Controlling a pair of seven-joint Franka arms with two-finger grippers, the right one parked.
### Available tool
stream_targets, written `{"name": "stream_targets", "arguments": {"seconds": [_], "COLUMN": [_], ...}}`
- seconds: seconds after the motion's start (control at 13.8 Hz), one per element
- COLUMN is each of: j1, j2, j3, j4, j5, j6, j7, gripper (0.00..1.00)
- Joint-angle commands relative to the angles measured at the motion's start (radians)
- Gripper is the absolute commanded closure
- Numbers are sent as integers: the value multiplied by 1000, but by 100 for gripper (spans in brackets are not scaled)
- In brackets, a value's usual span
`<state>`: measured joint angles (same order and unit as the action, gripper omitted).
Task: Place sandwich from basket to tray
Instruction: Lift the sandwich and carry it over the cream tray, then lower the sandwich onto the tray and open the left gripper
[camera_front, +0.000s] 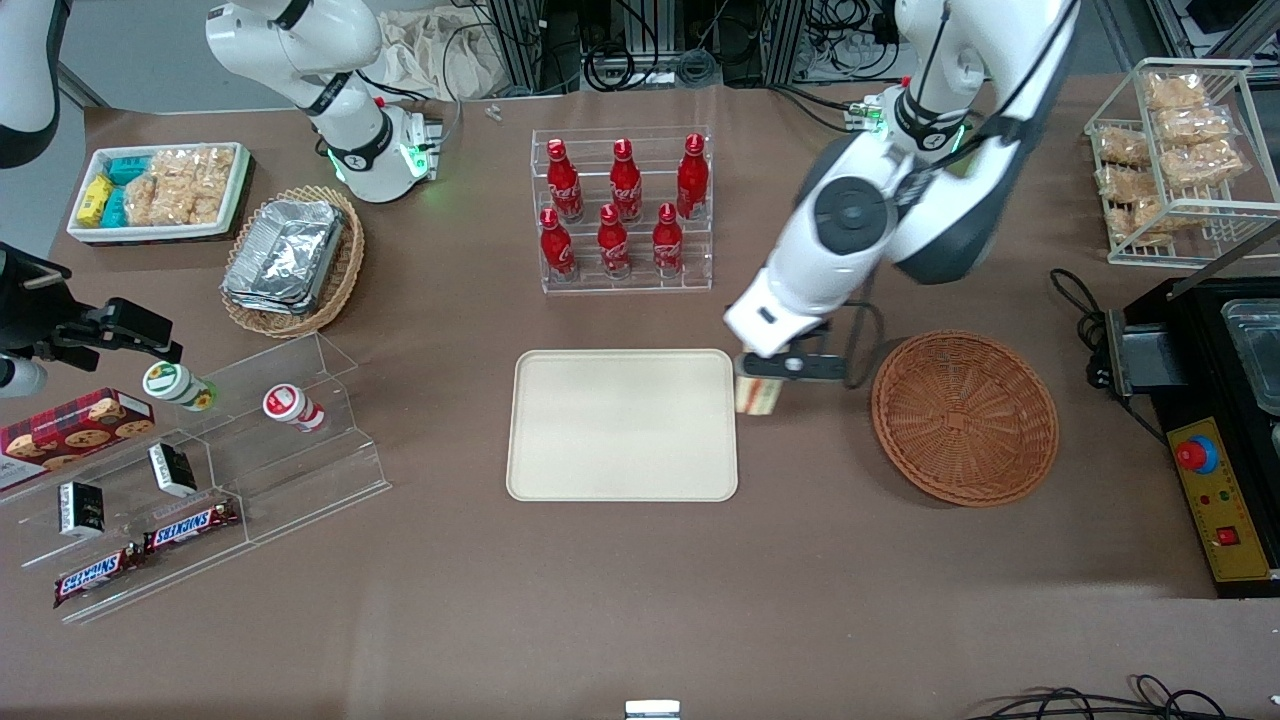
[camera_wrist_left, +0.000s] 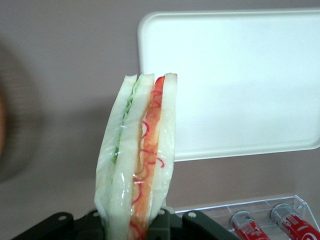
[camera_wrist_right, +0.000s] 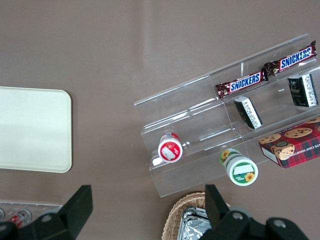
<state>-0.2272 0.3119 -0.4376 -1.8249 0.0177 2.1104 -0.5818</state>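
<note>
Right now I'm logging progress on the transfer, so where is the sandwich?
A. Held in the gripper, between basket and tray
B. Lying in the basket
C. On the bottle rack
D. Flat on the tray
A: the gripper is shut on the sandwich, which hangs beside the edge of the tray, while the basket holds nothing.

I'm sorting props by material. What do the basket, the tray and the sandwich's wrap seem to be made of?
Basket: reddish-brown woven wicker, matte, weave visible. Tray: smooth cream plastic, probably; faint sheen, moulded rim. Sandwich, held in the claw between tray and basket: likely clear plastic film, glossy and wrinkled, over white bread.
</note>
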Motion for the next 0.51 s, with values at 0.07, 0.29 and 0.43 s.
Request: {"name": "stream_targets", "arguments": {"seconds": [0.07,0.29,0.43], "j1": [-60,-61,-61], "j2": [179,255,295], "j3": [5,7,7], "j4": [42,49,70], "j5": [148,215,222], "j6": [155,214,215], "j7": [-160,-176,-194], "gripper": [100,100,94]}}
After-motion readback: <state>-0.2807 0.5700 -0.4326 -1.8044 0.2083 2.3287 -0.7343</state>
